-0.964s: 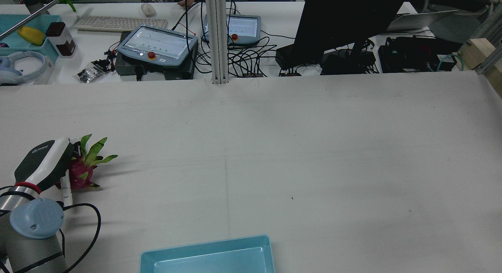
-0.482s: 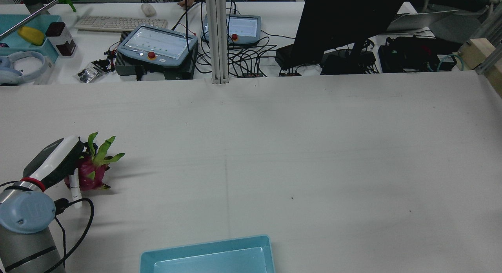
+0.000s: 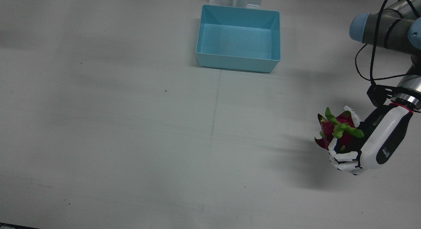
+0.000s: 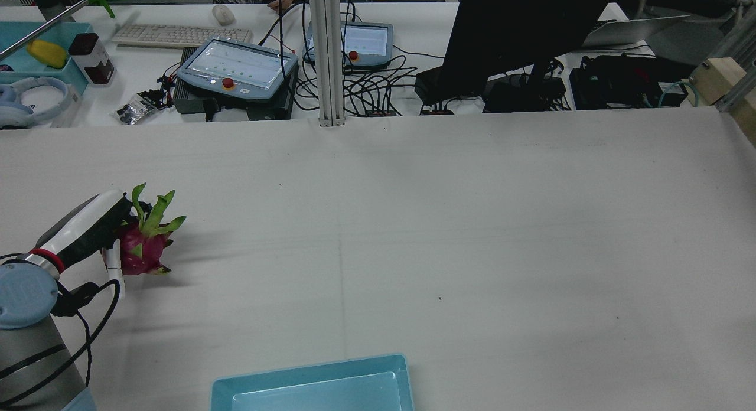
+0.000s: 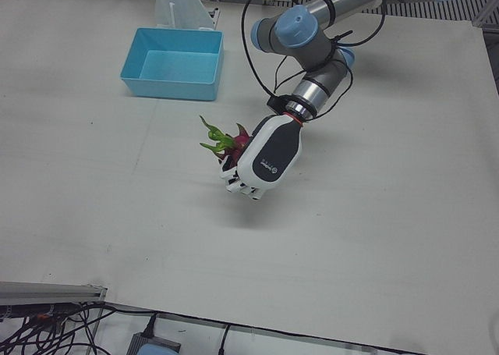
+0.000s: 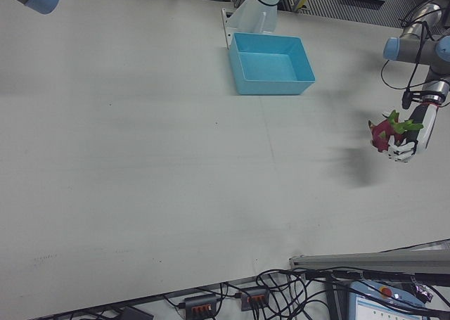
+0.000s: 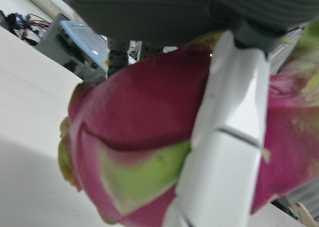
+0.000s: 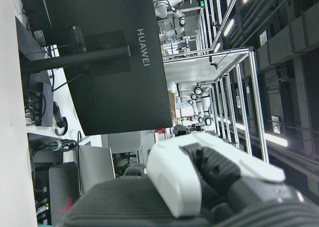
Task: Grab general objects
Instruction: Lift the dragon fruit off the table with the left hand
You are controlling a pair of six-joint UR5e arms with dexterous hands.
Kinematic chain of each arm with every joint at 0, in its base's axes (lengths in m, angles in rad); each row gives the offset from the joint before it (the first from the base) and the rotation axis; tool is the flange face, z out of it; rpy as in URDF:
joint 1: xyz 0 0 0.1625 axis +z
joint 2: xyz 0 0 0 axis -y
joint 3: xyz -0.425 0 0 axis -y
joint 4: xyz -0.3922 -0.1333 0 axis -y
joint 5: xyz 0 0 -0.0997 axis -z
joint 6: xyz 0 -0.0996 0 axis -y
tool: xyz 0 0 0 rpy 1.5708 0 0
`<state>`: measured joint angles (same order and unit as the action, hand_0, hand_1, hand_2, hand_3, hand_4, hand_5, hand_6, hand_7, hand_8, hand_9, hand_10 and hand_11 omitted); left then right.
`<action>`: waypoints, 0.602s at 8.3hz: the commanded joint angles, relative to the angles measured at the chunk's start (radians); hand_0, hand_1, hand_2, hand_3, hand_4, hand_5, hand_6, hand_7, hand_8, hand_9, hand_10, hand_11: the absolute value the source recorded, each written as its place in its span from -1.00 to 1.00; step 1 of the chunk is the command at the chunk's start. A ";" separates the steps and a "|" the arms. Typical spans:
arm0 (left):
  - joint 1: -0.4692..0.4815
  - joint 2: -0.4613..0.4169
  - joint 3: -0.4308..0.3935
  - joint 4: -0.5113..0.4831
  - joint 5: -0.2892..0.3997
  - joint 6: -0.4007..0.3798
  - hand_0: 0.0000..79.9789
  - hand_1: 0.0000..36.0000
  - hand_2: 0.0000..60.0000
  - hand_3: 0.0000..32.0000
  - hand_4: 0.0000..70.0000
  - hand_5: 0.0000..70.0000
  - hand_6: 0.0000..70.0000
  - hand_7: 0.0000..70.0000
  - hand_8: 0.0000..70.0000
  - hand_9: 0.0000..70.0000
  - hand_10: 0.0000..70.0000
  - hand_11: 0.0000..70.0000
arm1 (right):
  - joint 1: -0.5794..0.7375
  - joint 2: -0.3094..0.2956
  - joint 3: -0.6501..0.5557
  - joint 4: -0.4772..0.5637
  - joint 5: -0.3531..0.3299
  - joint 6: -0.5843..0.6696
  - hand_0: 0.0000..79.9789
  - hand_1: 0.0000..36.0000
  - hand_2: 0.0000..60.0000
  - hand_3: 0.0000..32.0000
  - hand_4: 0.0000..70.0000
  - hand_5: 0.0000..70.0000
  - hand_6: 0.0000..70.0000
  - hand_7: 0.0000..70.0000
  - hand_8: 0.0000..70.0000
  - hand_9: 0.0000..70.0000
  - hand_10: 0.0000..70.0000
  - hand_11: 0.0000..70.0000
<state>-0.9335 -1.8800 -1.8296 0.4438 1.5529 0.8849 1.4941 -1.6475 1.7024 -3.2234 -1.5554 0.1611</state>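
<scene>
Fingers (image 3: 343, 155) of the left hand (image 3: 378, 146) wrap the dragon fruit (image 3: 335, 128), lifted.

Front and rear views, from opposite sides, share the blue bin (image 3: 238, 38).

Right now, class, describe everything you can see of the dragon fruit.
The dragon fruit is a magenta oval with green, leaf-like scales, longest at one end. Its skin looks smooth and waxy. The left hand is wrapped around it, with white fingers pressed across its skin. It appears lifted clear of the white table, its shadow lying apart from it.
</scene>
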 commanded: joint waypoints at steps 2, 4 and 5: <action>-0.085 -0.059 -0.083 -0.293 0.329 -0.145 1.00 1.00 1.00 -1.00 0.65 1.00 1.00 1.00 1.00 1.00 1.00 1.00 | -0.002 0.002 -0.001 0.002 0.002 0.000 -1.00 -1.00 -1.00 -1.00 -1.00 -1.00 -1.00 -1.00 -1.00 -1.00 -1.00 -1.00; 0.127 -0.082 -0.227 -0.278 0.328 -0.175 1.00 1.00 1.00 -1.00 0.93 1.00 1.00 1.00 1.00 1.00 1.00 1.00 | -0.002 0.002 -0.001 0.002 0.002 0.000 -1.00 -1.00 -1.00 -1.00 -1.00 -1.00 -1.00 -1.00 -1.00 -1.00 -1.00 -1.00; 0.204 -0.112 -0.235 -0.272 0.328 -0.175 1.00 1.00 1.00 -1.00 1.00 1.00 1.00 1.00 1.00 1.00 1.00 1.00 | -0.002 0.000 -0.001 0.002 0.002 0.000 -1.00 -1.00 -1.00 -1.00 -1.00 -1.00 -1.00 -1.00 -1.00 -1.00 -1.00 -1.00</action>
<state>-0.9159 -1.9444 -1.9774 0.1579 1.8757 0.7260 1.4926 -1.6467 1.7012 -3.2214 -1.5540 0.1611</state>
